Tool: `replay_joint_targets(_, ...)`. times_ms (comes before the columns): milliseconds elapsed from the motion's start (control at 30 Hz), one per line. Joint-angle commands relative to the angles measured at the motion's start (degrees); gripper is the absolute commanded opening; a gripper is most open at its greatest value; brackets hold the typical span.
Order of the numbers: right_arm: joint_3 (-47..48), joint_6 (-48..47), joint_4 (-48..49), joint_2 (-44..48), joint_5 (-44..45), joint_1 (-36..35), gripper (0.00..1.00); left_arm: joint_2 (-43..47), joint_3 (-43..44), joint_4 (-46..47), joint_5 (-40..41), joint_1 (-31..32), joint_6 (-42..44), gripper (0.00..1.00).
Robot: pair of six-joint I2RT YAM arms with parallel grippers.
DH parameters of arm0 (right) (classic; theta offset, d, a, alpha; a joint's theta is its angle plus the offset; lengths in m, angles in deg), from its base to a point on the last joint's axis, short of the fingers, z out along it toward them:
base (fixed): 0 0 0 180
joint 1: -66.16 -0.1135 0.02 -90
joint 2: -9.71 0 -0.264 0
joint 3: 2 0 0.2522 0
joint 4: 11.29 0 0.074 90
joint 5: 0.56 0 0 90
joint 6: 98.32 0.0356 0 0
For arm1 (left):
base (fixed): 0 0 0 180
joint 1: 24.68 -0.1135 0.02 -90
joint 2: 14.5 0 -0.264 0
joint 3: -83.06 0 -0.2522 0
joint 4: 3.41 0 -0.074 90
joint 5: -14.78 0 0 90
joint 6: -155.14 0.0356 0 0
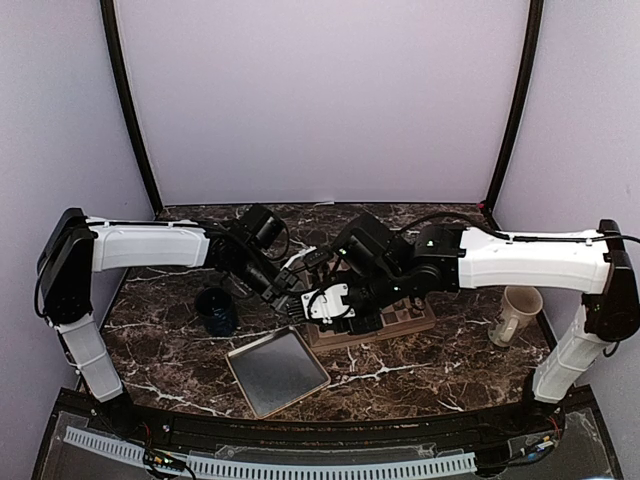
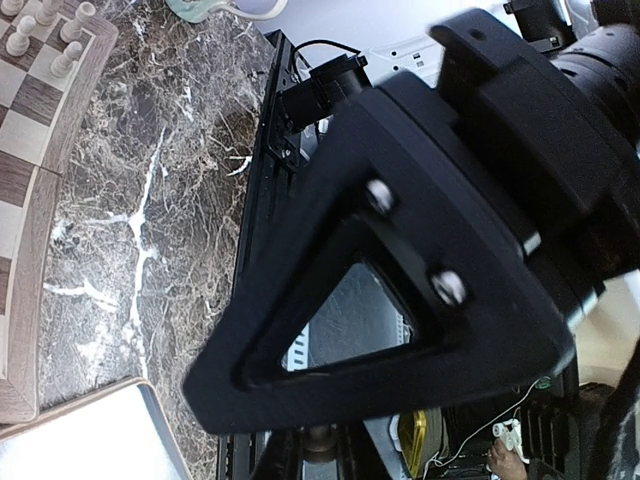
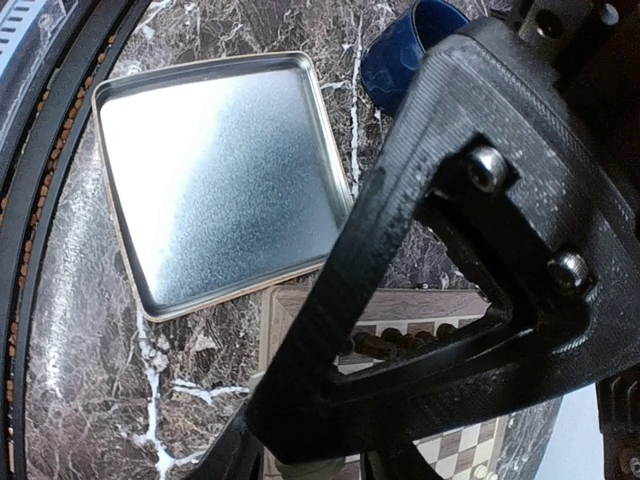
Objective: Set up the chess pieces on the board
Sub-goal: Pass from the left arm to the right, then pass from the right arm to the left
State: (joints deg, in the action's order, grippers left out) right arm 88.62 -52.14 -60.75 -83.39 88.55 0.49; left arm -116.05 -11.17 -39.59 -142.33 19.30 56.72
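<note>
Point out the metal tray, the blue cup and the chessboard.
metal tray (image 3: 210, 170): right wrist view, on its bare floor.
blue cup (image 3: 397, 58): right wrist view, on its outer wall.
chessboard (image 2: 25, 120): left wrist view, on bare squares.

The marble table (image 1: 420, 375) is carrying the board (image 1: 415, 320) at centre, a grey tray (image 1: 277, 370) toward the near edge, a blue cup (image 1: 216, 310) left, a cream mug (image 1: 517, 312) right.

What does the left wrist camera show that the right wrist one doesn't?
Left wrist only: white pieces plainly standing on the board. Right wrist only: the whole tray and a blue cup beyond it. Both: the board, at least a corner of the tray, and the marble table.
</note>
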Motion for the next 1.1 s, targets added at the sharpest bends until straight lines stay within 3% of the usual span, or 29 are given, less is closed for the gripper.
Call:
replay_joint_targets(0,1.47,-1.41,0.44,0.09,0.76,-1.84,0.31,-0.90,2.13,-1.17,-1.71,-0.04,-0.38,0.06)
replay_joint_targets(267,0.54,-1.74,-0.21,0.26,3.56,-2.68,0.13,-2.04,3.40,-2.16,-1.37,-0.26,-0.87,0.06)
replay_joint_targets(433,-1.30,0.85,0.11,1.32,1.74,-0.90,0.11,2.04,1.41,0.85,5.42,-0.93,-0.67,0.25)
replay_joint_targets(667,-1.45,7.60,-0.74,6.79,-14.35,8.67,0.11,13.83,-12.93,28.50,15.94,-1.58,-7.46,0.37)
replay_joint_targets(867,-1.13,15.00,0.78,8.02,-33.11,18.71,0.11,20.60,-24.96,56.65,31.43,0.57,-7.35,0.42)
replay_joint_targets(1067,-0.45,19.15,2.18,7.34,-43.88,23.44,0.12,18.12,-22.82,64.43,39.32,5.88,1.13,0.44)
